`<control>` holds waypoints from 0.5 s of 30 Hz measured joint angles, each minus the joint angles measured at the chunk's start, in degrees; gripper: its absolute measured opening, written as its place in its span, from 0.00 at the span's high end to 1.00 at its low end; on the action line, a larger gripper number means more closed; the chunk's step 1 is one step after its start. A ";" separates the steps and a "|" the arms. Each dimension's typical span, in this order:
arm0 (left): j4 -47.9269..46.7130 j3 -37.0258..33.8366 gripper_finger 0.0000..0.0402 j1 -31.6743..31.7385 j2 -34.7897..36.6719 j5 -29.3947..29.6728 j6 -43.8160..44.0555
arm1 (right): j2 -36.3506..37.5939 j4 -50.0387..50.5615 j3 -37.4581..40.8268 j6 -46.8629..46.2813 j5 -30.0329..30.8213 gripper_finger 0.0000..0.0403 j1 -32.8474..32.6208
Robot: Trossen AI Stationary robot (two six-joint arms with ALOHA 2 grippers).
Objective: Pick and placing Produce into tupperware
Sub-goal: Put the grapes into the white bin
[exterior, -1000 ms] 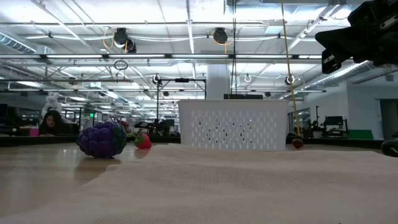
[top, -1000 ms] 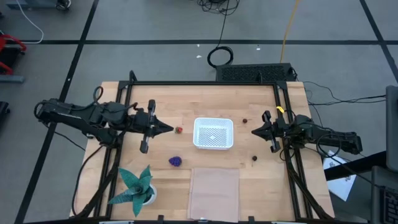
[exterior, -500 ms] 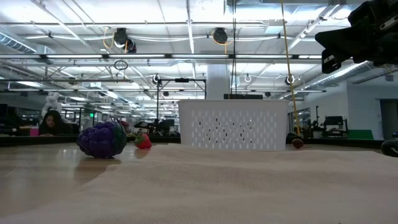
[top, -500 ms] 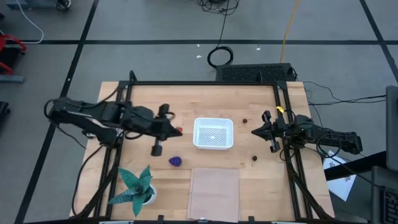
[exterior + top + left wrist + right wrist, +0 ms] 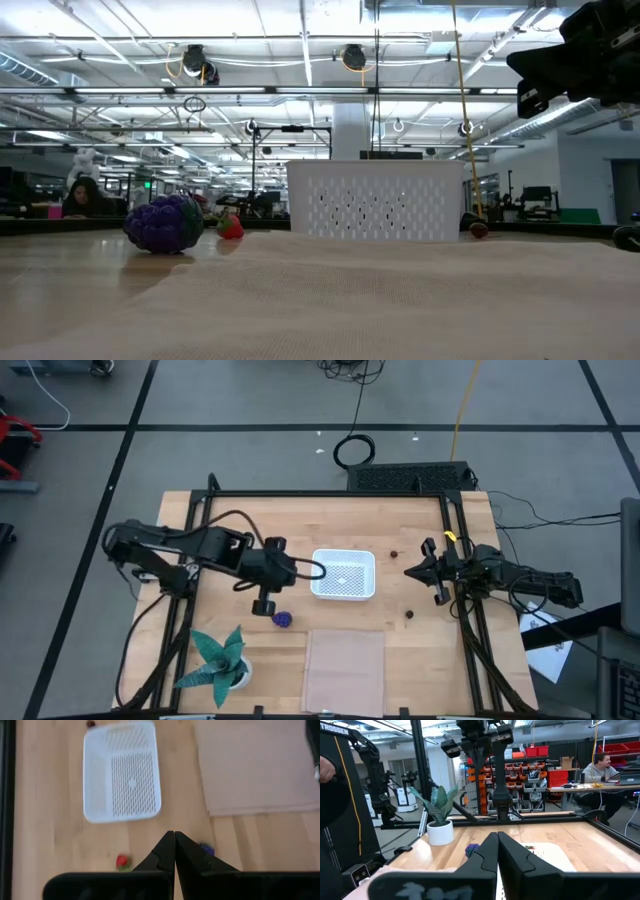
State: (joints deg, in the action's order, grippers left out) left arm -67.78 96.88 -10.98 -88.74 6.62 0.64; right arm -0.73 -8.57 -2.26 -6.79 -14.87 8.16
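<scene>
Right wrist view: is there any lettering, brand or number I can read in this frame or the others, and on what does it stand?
"TROSSEN": white letters on the dark panel at the right wrist view's top left, partly cut by the edge.
Red storage bins on the shelves behind: any labels are too small to read.
White tupperware, teal potted plant, pinkish mat: no lettering visible.

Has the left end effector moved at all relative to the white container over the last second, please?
Yes. The left end effector has travelled toward the tupperware, but is still short of its near rim.
</scene>
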 joint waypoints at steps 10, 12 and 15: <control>-14.84 12.33 0.98 1.71 -5.52 1.06 1.22 | 0.00 0.21 0.01 -0.02 0.00 1.00 0.00; -17.75 14.31 0.98 1.99 -6.40 0.96 1.45 | 0.00 0.21 0.02 -0.02 0.00 1.00 -0.02; -22.44 16.90 0.98 2.12 -7.92 0.98 1.49 | 0.00 0.22 0.02 -0.02 0.00 1.00 -0.01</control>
State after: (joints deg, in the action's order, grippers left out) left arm -90.23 113.78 -8.86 -96.65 7.60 2.13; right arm -0.73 -8.36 -2.24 -6.81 -14.87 8.15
